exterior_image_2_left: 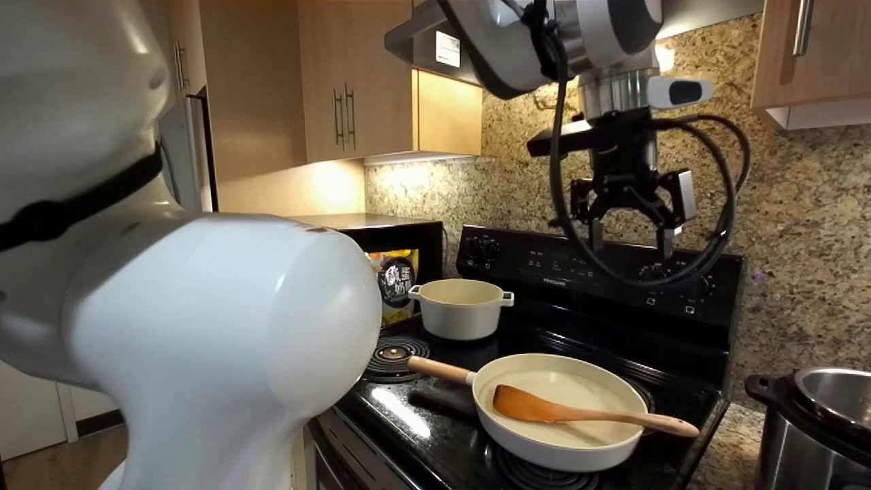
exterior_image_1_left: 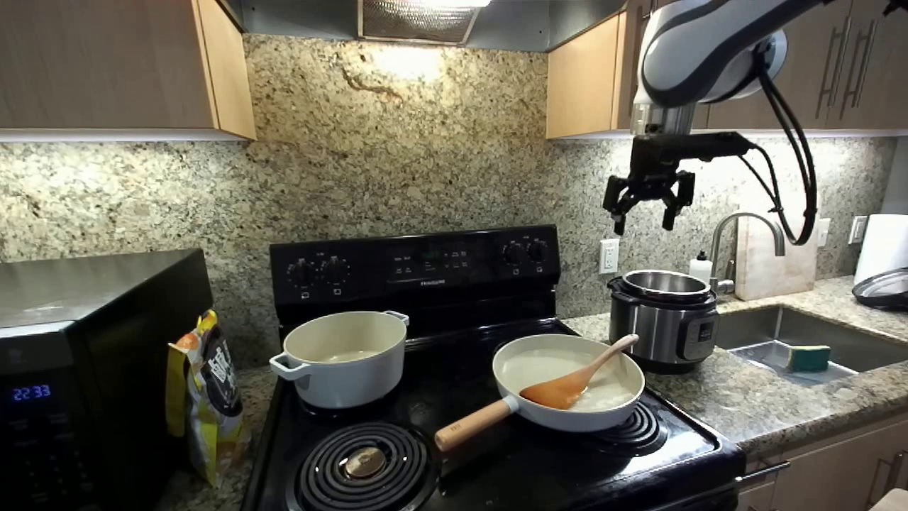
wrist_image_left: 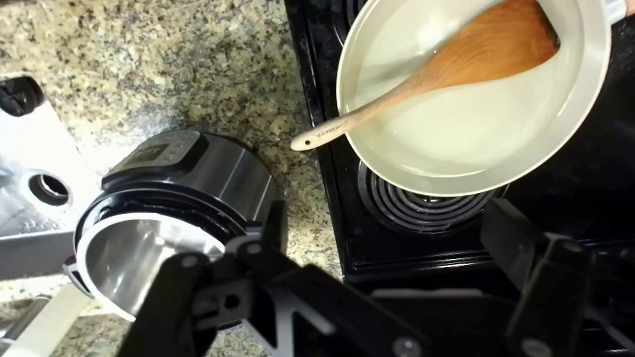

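Frying pan (exterior_image_1_left: 567,421), cream-lined, on the black coil stove (exterior_image_1_left: 511,468), coil rings showing out from under its edge; wooden handle angled toward the exposed coil burner (exterior_image_1_left: 365,463). Wooden spatula (wrist_image_left: 483,49) lying in the frying pan: broad dark blade down inside, pale handle crossing the rim opposite the pan's own handle. Pan interior shines; liquid or plain gloss, I can't tell. My claw (exterior_image_1_left: 644,225) hangs high above, pointing down, fingers spread wide, nothing between them, well apart from everything below. Wrist view puts the frying pan to one side of me and the stainless multi-cooker (exterior_image_1_left: 642,323) to the other. The multi-cooker stands upright on the granite tabletop (exterior_image_1_left: 745,404) just beside the stove, its steel inner pot exposed to view. Past it: sink (exterior_image_1_left: 858,348) with a green-and-yellow sponge (exterior_image_1_left: 809,358) inside, arched faucet (exterior_image_1_left: 748,216), cutting board (exterior_image_1_left: 770,266) on edge near the wall. Across the stove, behind the exposed coil burner: white two-handled Dutch oven (exterior_image_1_left: 355,383), upright. Beyond that, a printed yellow bag (exterior_image_1_left: 216,404) stands just beside the black microwave (exterior_image_1_left: 128,383), clock lit at 22:33. Speckled stone backsplash (exterior_image_1_left: 425,163) runs behind.
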`<state>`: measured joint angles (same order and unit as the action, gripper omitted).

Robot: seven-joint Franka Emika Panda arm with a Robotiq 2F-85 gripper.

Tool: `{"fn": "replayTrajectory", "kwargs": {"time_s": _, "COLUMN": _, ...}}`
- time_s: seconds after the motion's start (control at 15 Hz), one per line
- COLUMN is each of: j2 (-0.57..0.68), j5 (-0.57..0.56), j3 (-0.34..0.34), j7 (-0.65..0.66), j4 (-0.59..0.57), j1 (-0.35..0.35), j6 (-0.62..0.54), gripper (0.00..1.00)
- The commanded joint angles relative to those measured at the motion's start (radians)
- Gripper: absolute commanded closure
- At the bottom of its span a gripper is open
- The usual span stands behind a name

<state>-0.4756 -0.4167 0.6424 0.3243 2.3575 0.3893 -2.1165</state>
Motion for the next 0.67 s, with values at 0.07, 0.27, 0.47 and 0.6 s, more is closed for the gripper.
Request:
{"fn": "replayTrajectory", "kwargs": {"time_s": 0.07, "j2": -0.004, "j5": 0.057, "j3": 0.069, "j7": -0.28, "j4": -0.095, "j1": 0.08, "j6": 0.118, "gripper": 0.0}}
{"fn": "replayTrajectory", "kwargs": {"time_s": 0.27, "j2": -0.011, "j5": 0.062, "j3": 0.098, "j7": -0.4, "j4": -0.082, "j1": 0.137, "j6": 0.126, "gripper": 0.0}}
{"fn": "replayTrajectory", "kwargs": {"time_s": 0.47, "j2": 0.051, "j5": 0.216, "j3": -0.104, "j7": -0.598, "j4": -0.036, "j1": -0.08, "j6": 0.083, "gripper": 0.0}}
{"fn": "replayTrajectory", "kwargs": {"time_s": 0.6, "j2": 0.046, "j5": 0.259, "j3": -0.202, "j7": -0.606, "j4": 0.002, "j1": -0.175, "j6": 0.051, "gripper": 0.0}}
